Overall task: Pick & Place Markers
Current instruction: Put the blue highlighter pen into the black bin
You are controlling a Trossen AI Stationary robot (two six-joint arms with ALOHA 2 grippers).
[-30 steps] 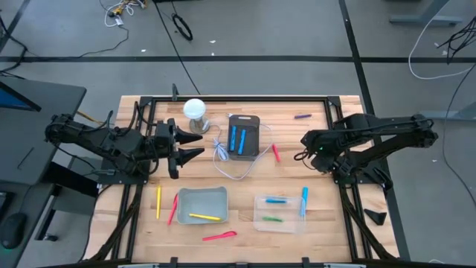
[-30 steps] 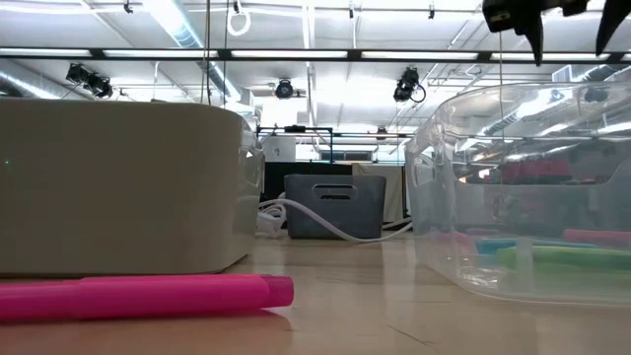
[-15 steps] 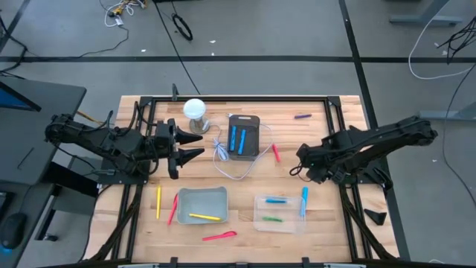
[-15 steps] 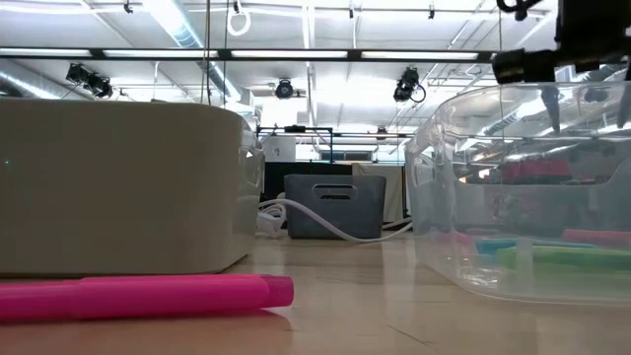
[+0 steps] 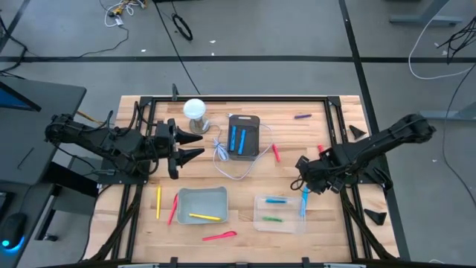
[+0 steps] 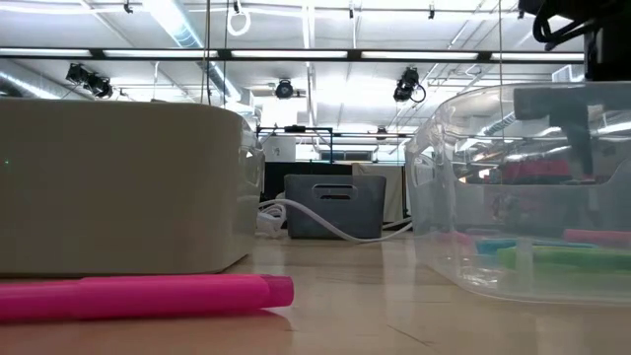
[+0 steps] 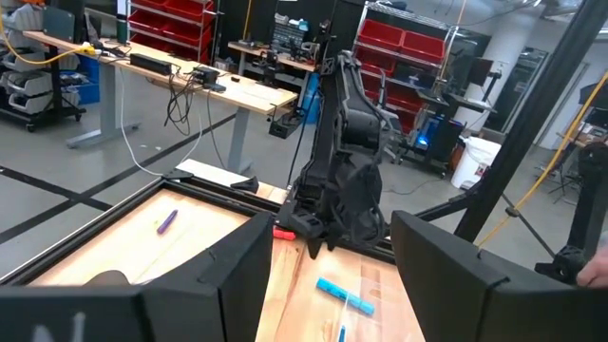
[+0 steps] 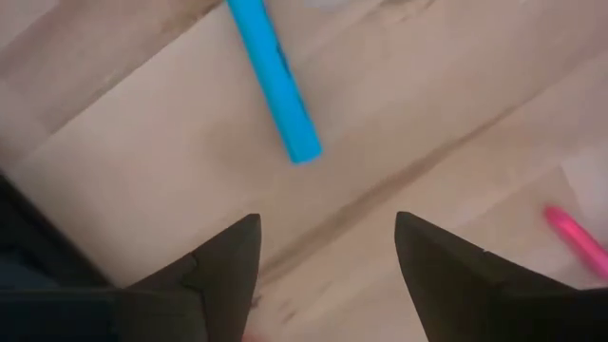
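Markers scattered, right claw over the blue one

Your right claw (image 5: 303, 181) hangs above the desk (image 5: 342, 238) with its fingers spread apart and nothing between them. Just beyond its tips lies a blue marker (image 5: 304, 201), resting against the right edge of the clear bin (image 5: 279, 225), its long axis running near to far. Inside that bin you have a second blue marker (image 5: 276, 200) and a green marker (image 5: 272, 219), both lying left to right. A yellow marker (image 5: 204, 217) lies across the grey tray (image 5: 201, 195), and a pink marker (image 5: 219, 237) sits on the wood near the front edge, pointing left to right. Your left claw (image 5: 195, 146) waits at the far left, fingers apart, holding nothing.
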